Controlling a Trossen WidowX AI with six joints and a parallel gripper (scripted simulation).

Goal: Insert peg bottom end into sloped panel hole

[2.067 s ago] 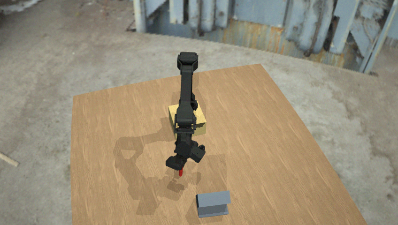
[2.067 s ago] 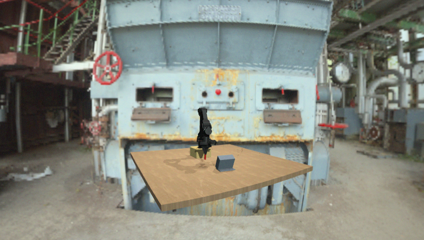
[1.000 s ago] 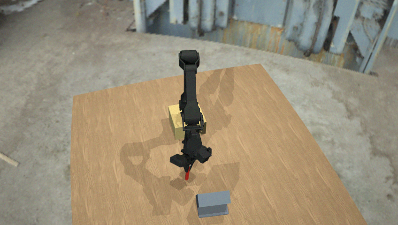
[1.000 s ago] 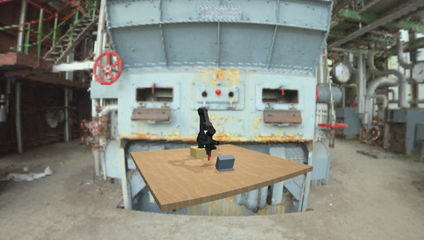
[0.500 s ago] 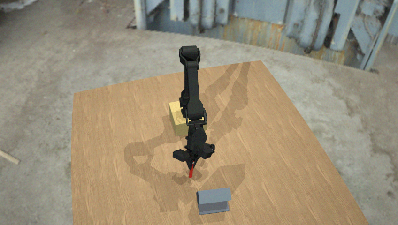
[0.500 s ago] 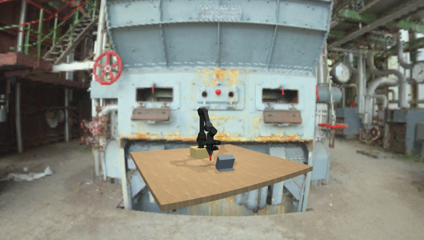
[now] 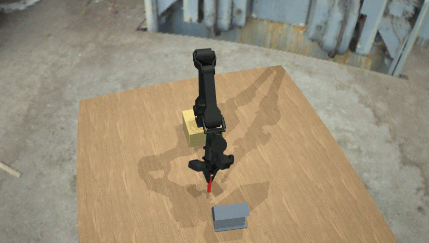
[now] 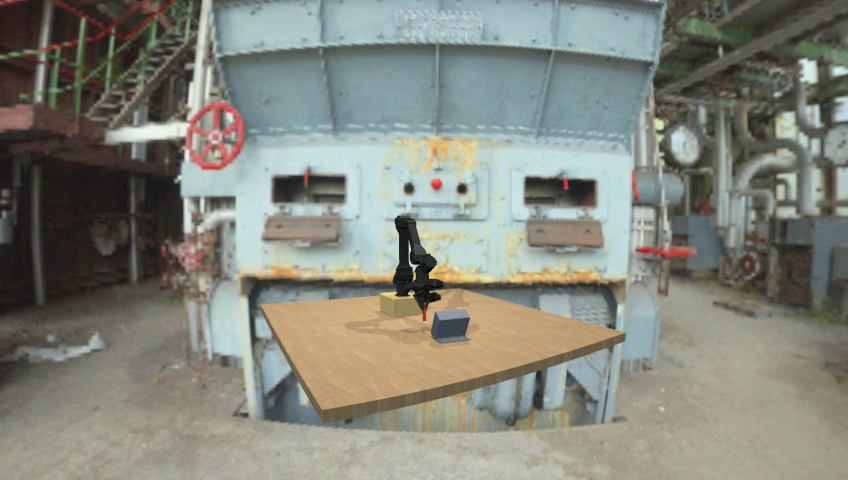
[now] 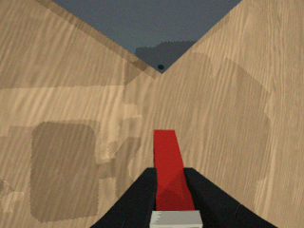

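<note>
My gripper [image 7: 212, 173] [image 8: 423, 305] [image 9: 169, 177] is shut on a red, flat-sided peg [image 7: 209, 184] [image 8: 424, 313] [image 9: 169, 167]. The peg hangs from the fingers above the table, its lower end pointing down and forward. The grey sloped panel [image 7: 230, 216] [image 8: 450, 325] [image 9: 184, 9] stands on the table a short way in front of the peg. The hole is hidden in the top and exterior views.
A tan block [image 7: 191, 126] [image 8: 397, 305] under the arm's base stands behind the gripper. The wooden table [image 7: 126, 135] [image 8: 357, 356] runs on past the panel in the top view. Concrete floor and rusty machinery surround the table.
</note>
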